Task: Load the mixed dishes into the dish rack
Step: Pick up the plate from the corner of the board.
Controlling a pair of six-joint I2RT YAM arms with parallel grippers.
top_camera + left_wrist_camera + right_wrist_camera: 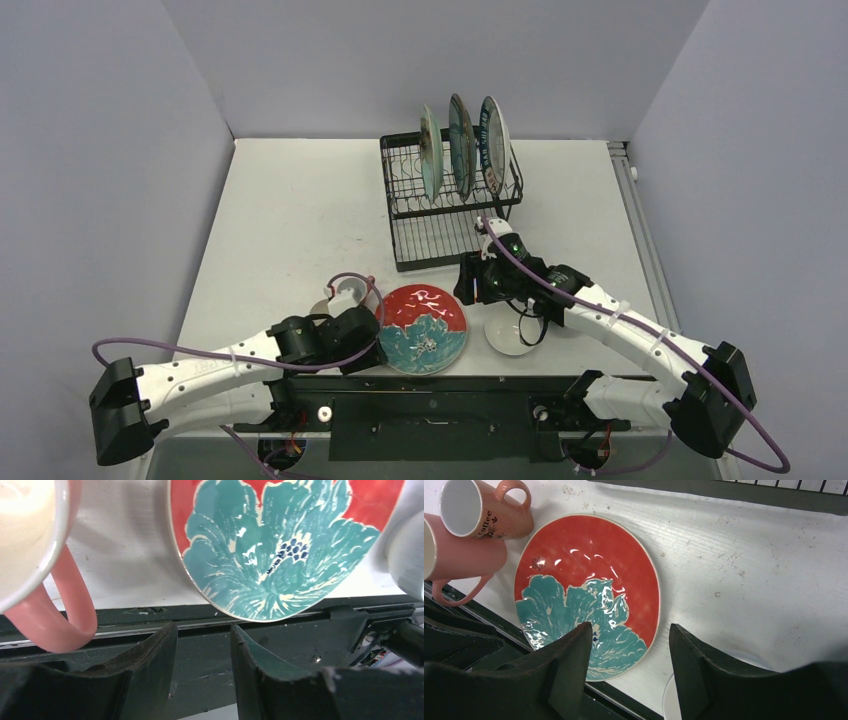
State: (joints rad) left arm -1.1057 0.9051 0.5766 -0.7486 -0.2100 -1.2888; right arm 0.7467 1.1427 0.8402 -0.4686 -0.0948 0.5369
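The red plate (pixel 280 545) lies just beyond the left fingers (pixel 150 670) (parted, empty); right fingers (pixel 569 670) likewise parted.

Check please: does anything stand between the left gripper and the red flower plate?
Nothing visible does. The left gripper faces the red flower plate directly, jaws open; the pink mug sits off to the side, not between them.

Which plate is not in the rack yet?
The red plate with teal flower: it lies flat on the table; the other three stand in the rack.
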